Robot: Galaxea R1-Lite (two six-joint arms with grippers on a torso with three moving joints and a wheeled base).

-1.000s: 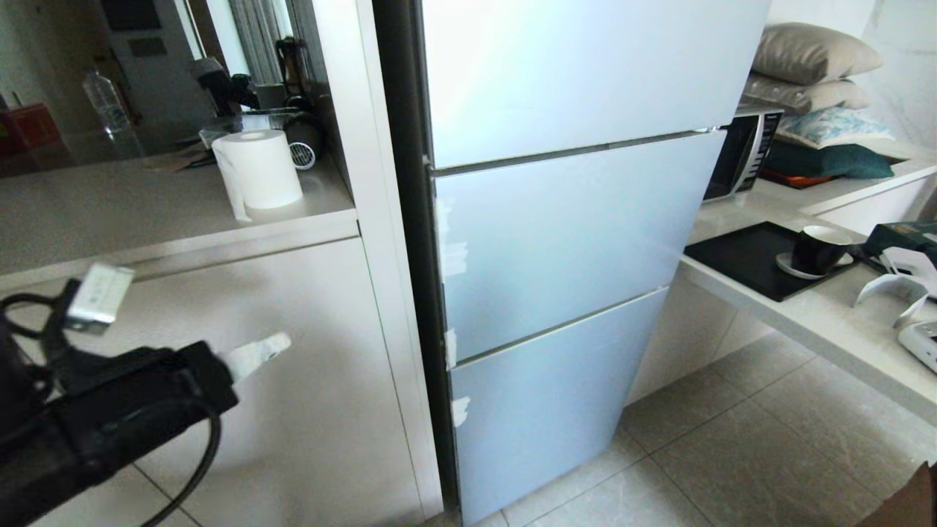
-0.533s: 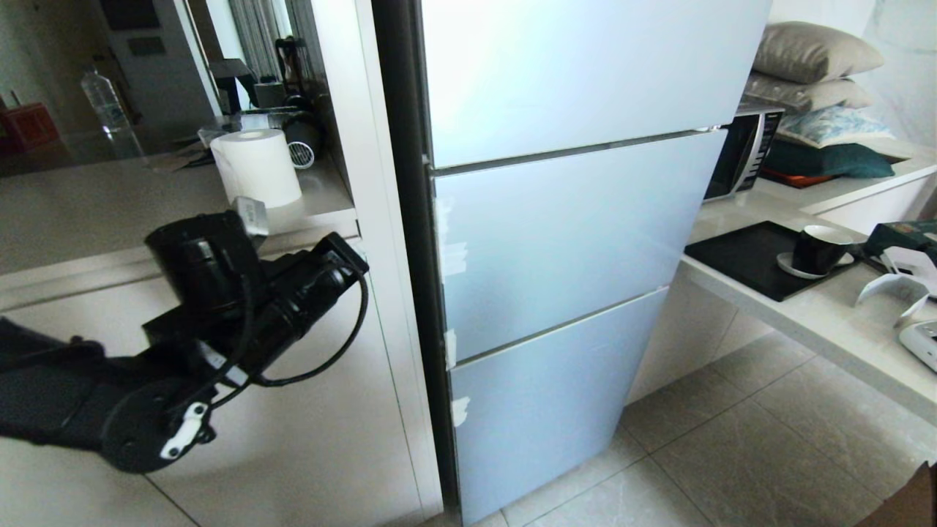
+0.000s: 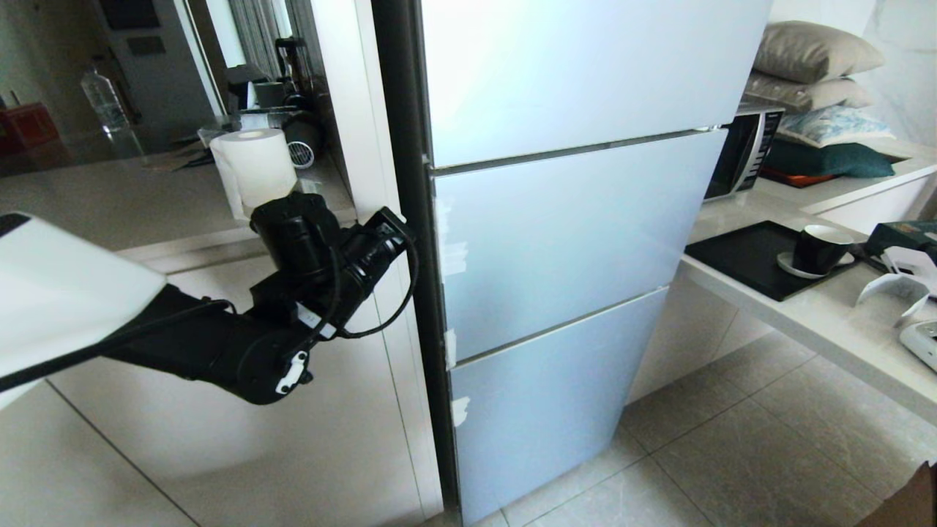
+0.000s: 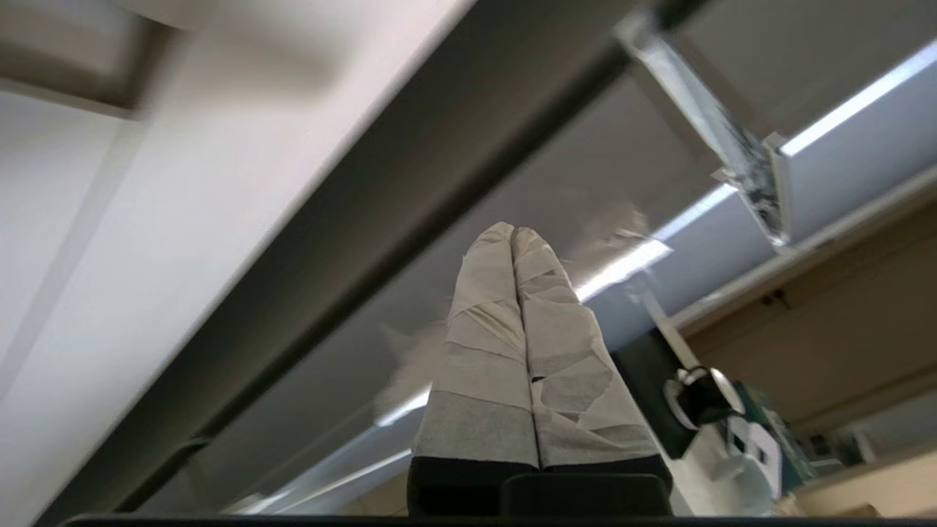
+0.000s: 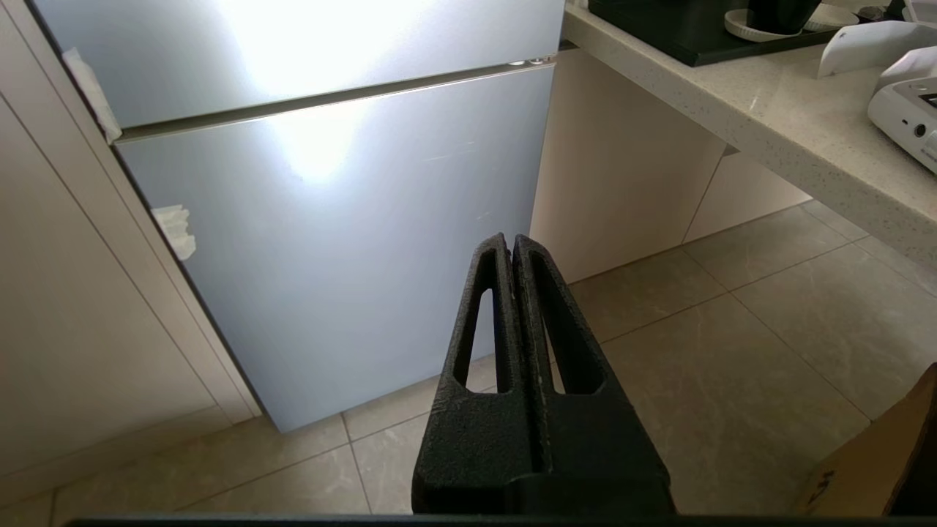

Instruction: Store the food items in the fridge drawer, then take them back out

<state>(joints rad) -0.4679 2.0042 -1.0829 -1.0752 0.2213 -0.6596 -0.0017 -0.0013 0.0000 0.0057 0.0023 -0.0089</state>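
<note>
Head view: fridge (image 3: 571, 241) stands shut, all three doors closed; neither drawer nor food is in sight. Left gripper (image 4: 512, 233), taped fingers pressed together, sits at the fridge's left edge. Right gripper (image 5: 507, 241), jaws together, points toward the bottom door.

A tall pale-blue fridge (image 3: 571, 241) with three closed fronts stands on the tiled floor (image 3: 732, 454). Left of the fridge, a paper roll (image 3: 256, 170) sits on a surface (image 3: 110, 205). Right of the fridge are a microwave (image 3: 743, 150), a black tray (image 3: 747, 256) and a dark cup (image 3: 816, 249).
</note>
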